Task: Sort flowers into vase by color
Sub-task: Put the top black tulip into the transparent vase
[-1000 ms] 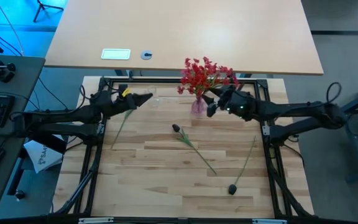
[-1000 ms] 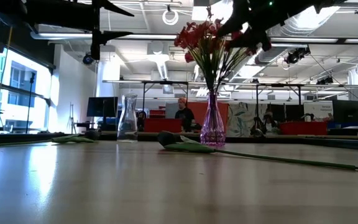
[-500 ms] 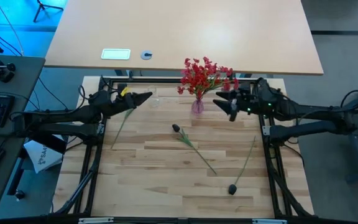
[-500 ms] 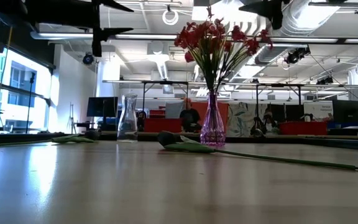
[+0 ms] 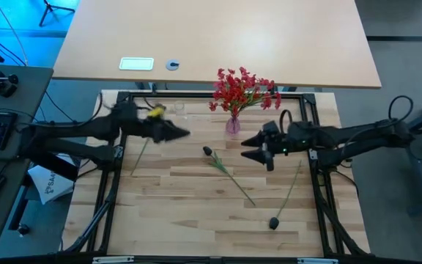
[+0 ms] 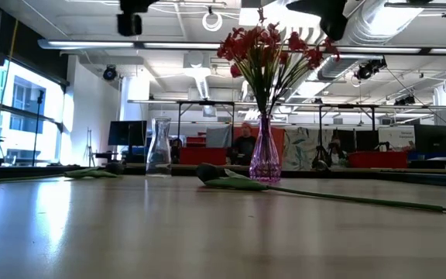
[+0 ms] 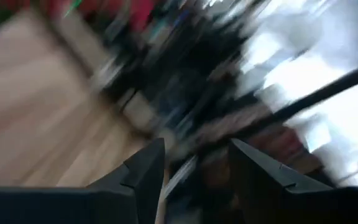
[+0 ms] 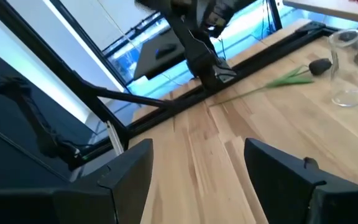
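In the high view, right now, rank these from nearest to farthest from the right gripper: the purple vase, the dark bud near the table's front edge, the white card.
From the right gripper:
1. Purple vase, just behind it.
2. Dark bud, front edge.
3. White card, far back left.

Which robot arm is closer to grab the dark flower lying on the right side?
Right. The right gripper hovers open near the stem of that dark flower; the left gripper is farther off.
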You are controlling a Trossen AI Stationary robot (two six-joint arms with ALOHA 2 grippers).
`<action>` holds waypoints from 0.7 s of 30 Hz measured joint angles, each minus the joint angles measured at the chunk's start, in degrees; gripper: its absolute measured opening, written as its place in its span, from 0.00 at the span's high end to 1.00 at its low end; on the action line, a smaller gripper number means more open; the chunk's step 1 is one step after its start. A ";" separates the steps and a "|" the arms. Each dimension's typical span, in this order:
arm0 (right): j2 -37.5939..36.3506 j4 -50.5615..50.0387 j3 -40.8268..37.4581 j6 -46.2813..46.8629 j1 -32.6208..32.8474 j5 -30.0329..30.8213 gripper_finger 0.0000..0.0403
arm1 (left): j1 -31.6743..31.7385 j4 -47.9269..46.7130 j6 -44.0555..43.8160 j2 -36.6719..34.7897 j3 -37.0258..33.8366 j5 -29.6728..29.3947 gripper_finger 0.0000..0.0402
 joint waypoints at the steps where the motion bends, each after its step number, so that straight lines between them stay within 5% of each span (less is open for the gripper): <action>1: 0.38 0.10 0.00 0.01 0.05 0.00 0.39 | -0.99 -10.16 2.35 1.47 3.91 -0.32 0.60; 5: 0.39 -0.44 0.00 -0.28 -0.01 0.06 0.39 | -2.96 -51.47 10.17 8.16 17.41 -10.59 0.62; 8: -0.06 -0.64 0.00 -1.38 -0.04 0.10 0.39 | -4.12 -69.15 8.36 11.23 18.27 -22.39 0.64; 10: -0.23 -0.77 0.00 -1.97 -0.04 0.11 0.39 | -3.75 -72.59 5.61 12.44 15.36 -24.58 0.65; 16: -0.32 -1.23 0.00 -3.42 -0.43 0.15 0.39 | 3.03 -67.97 7.01 15.65 2.06 -17.32 0.69; 21: -0.32 -1.19 0.00 -3.45 -0.69 0.19 0.39 | 11.16 -67.10 7.21 17.79 -1.23 -22.56 0.72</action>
